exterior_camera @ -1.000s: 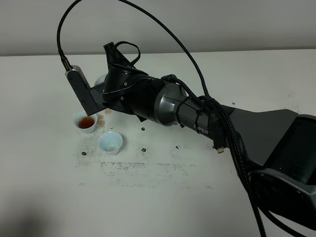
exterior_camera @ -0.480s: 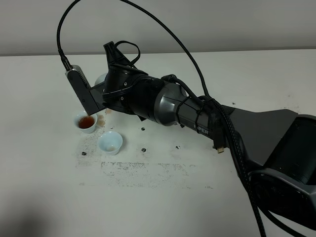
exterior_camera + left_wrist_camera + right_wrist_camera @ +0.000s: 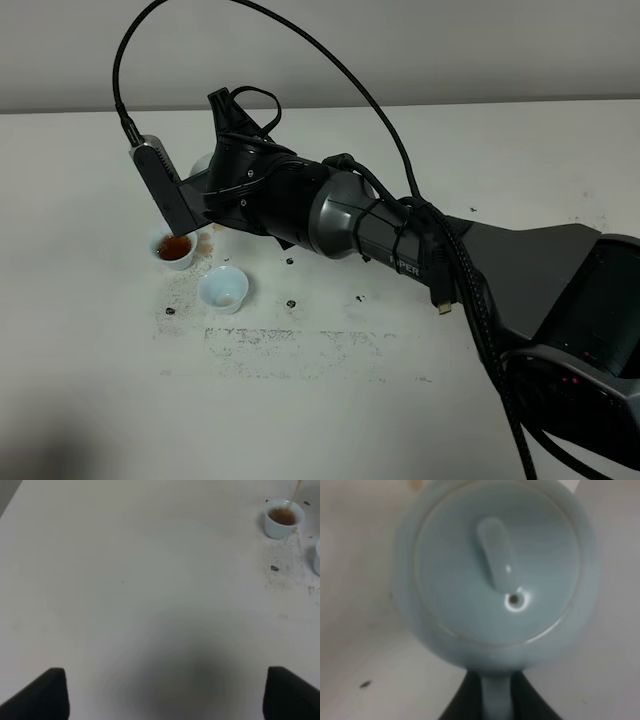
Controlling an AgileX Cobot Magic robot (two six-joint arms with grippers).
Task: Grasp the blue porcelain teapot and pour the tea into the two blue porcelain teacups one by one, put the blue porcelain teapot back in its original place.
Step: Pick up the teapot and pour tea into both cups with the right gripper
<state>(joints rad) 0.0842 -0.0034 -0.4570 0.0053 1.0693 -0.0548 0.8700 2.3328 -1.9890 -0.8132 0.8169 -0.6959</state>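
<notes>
The task stands at its first pouring, as I judge it. The right pincer [image 3: 496,702] is closed firmly on the handle [image 3: 496,690] of the blue porcelain teapot [image 3: 490,656] and holds it in the air, tilted, just above the first teacup [image 3: 176,248]. This teacup has brown tea in it. The second teacup [image 3: 223,289], just beside it on the counter [image 3: 330,430], looks empty. So what is left is to fill the second teacup and then to put the teapot back in its place.

The left pincer [image 3: 165,695] is wide open, holds nothing and hangs over bare counter, well apart from the cups.

In the high view the right arm [image 3: 350,220] hides nearly all of the teapot. The right wrist view shows the lid [image 3: 470,580] and the grip on the handle, but no cup. Only the left wrist view shows the thin stream of tea [image 3: 297,490] falling into the first teacup. The high view also shows tea stains and dark specks [image 3: 290,301] around the cups.
</notes>
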